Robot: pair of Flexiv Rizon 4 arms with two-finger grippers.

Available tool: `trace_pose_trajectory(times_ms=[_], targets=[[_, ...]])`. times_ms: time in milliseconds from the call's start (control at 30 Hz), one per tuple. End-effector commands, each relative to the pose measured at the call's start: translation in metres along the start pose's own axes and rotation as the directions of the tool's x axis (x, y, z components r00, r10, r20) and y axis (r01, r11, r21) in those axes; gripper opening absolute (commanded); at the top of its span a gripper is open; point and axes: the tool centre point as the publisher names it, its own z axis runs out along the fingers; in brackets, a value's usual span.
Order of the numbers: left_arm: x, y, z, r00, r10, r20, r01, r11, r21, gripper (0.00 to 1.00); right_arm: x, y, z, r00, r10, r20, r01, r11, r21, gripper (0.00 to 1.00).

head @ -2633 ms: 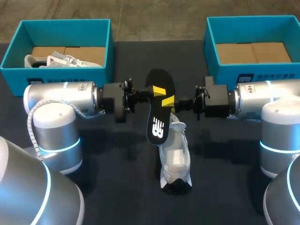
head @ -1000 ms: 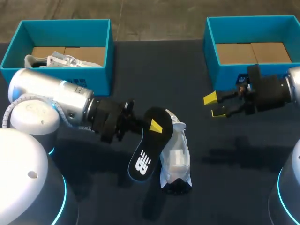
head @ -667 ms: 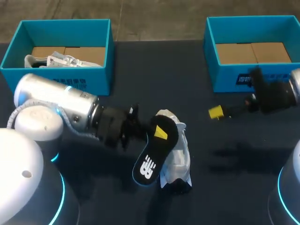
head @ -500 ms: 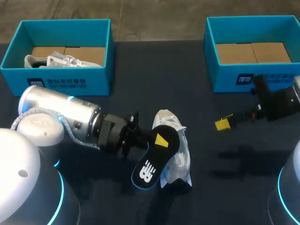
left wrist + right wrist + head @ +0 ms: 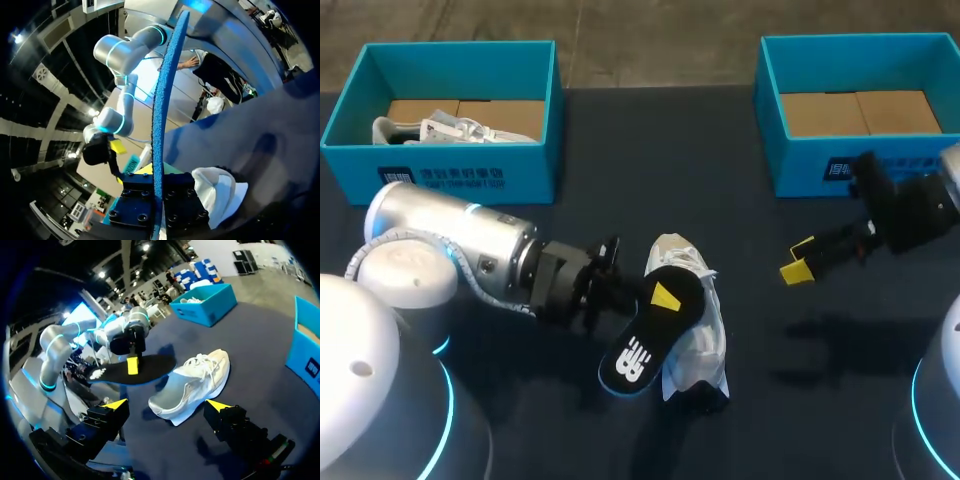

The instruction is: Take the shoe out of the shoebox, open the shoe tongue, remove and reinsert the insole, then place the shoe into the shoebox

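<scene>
Closest in, the left gripper [image 5: 660,298] is pinching the black insole [image 5: 638,350] at one end, one yellow tip on top of it. The insole's long axis runs roughly 1 to 7 o'clock, and it hangs tilted over the shoe's left side. The white shoe [image 5: 698,335] sits on the table right under it, at about 3 o'clock from the insole, lying roughly 12 to 6. So I'd say the left arm does the reinserting, and the insole has to line up with the shoe opening first.

The right gripper [image 5: 167,404] has its fingers spread with nothing in them, well apart at 2 o'clock from the shoe.

A couple of seconds back both grippers held the insole high over the shoe. Since then the right has let go and pulled away, and the left has swung the insole toward the near side.

Far side: left shoebox [image 5: 520,170] with another shoe [image 5: 450,128], right shoebox [image 5: 800,170] bare.
</scene>
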Motion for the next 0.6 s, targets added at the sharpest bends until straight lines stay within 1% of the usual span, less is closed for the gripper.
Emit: trace_pose_trajectory(times_ms=[33, 167, 233, 367, 433, 500, 567, 600], targets=[[0.010, -0.016, 0.000, 0.998, 0.029, 0.054, -0.028, 0.999, -0.015, 0.00, 0.007, -0.012, 0.000, 0.998, -0.053, 0.029, 0.052, 0.998, 0.018, 1.00], [0.011, -0.033, 0.003, 0.997, 0.043, 0.061, -0.041, 0.999, -0.020, 0.00, 0.008, -0.026, 0.001, 0.994, -0.099, 0.039, 0.097, 0.994, 0.057, 1.00], [0.011, -0.040, 0.004, 0.996, 0.050, 0.067, -0.048, 0.998, -0.036, 0.00, 0.008, -0.030, 0.004, 0.990, -0.139, 0.038, 0.135, 0.987, 0.092, 1.00], [0.011, -0.051, 0.004, 0.996, 0.019, 0.087, -0.017, 0.999, -0.028, 0.00, 0.012, -0.036, 0.008, 0.979, -0.199, 0.028, 0.194, 0.971, 0.140, 1.00], [0.012, -0.055, 0.003, 0.995, -0.021, 0.101, 0.022, 1.000, -0.003, 0.00, 0.016, -0.039, 0.012, 0.968, -0.249, 0.017, 0.243, 0.955, 0.172, 1.00], [0.015, -0.057, 0.001, 0.989, -0.084, 0.123, 0.078, 0.996, 0.054, 0.00, 0.017, -0.043, 0.014, 0.956, -0.293, 0.024, 0.283, 0.939, 0.193, 1.00], [0.016, -0.059, -0.002, 0.987, -0.115, 0.113, 0.108, 0.992, 0.065, 0.00, 0.021, -0.049, 0.020, 0.928, -0.372, 0.004, 0.363, 0.908, 0.212, 1.00], [0.016, -0.059, -0.002, 0.987, -0.115, 0.113, 0.108, 0.992, 0.065, 0.00, 0.021, -0.049, 0.020, 0.928, -0.372, 0.004, 0.363, 0.908, 0.212, 1.00]])
